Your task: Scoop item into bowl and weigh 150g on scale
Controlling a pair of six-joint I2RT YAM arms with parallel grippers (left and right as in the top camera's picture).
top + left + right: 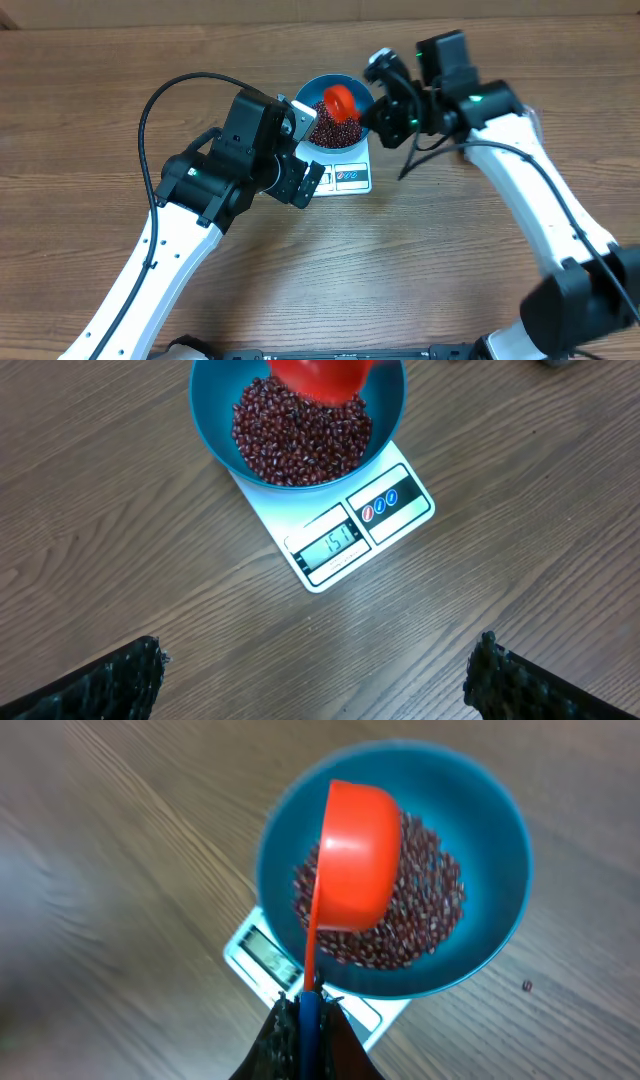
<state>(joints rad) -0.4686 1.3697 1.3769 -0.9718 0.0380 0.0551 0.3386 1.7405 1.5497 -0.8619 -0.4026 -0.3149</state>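
With the beans (300, 435) heaped in the blue bowl (215, 420) on the scale (268, 502), whose display (335, 540) seems a hair over target, I'd lift the red scoop (355, 860) clear without brushing anything, right gripper (305, 1010) clamped on its handle, left gripper (315, 685) gaping empty.

The blue bowl (335, 80) stands on the white scale (348, 178), whose display edge shows just below the bowl. Red-brown beans (330, 130) fill the bowl, with an orange-red scoop (341, 100) over them. The right gripper (378, 115) is at the bowl's right rim, and the left gripper (305, 150), spread wide, is at its left.
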